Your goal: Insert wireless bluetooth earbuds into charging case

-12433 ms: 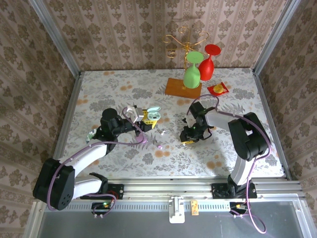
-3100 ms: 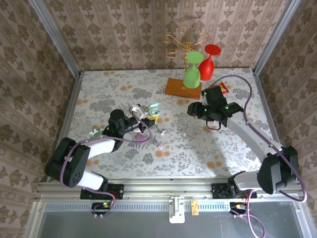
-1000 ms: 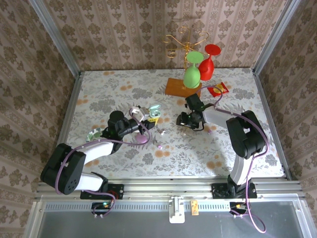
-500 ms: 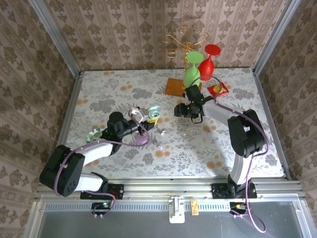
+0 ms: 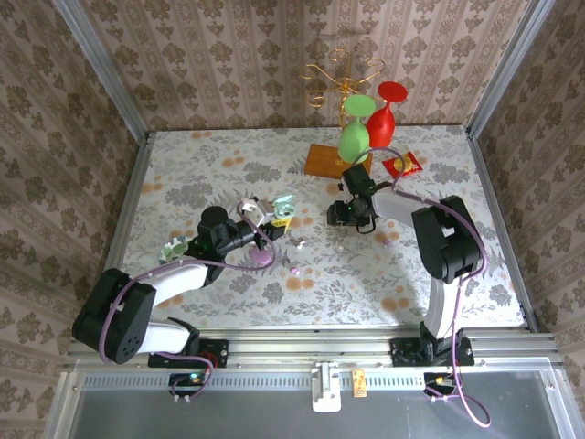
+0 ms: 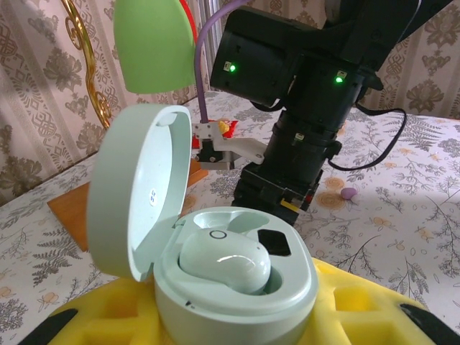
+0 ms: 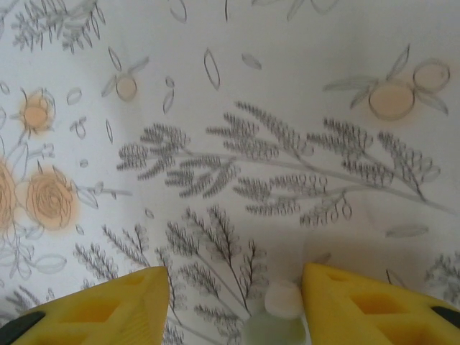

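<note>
My left gripper [image 5: 268,219] is shut on the mint-green charging case [image 6: 237,287], which sits between its yellow pads with the lid [image 6: 136,194] swung open to the left. One whitish earbud [image 6: 224,262] sits in a well of the case; the other well beside it shows bare. My right gripper [image 7: 233,277] points straight down at the table, jaws open. A second whitish-green earbud [image 7: 282,316] lies on the table between its yellow fingers [image 7: 108,305], close against the right one. In the top view the right gripper [image 5: 341,217] is just right of the case [image 5: 283,206].
A purple oval case [image 5: 262,257] lies by my left arm. Tiny purple bits lie at the centre [image 5: 295,272] and beside the right arm [image 5: 391,240]. At the back stand a green glass [image 5: 355,137], red glass [image 5: 388,114], wooden base [image 5: 331,161] and gold rack [image 5: 343,78].
My right gripper rose toward the back, then came down over the loose earbud, its jaws widening. The left gripper and case have shifted slightly.
</note>
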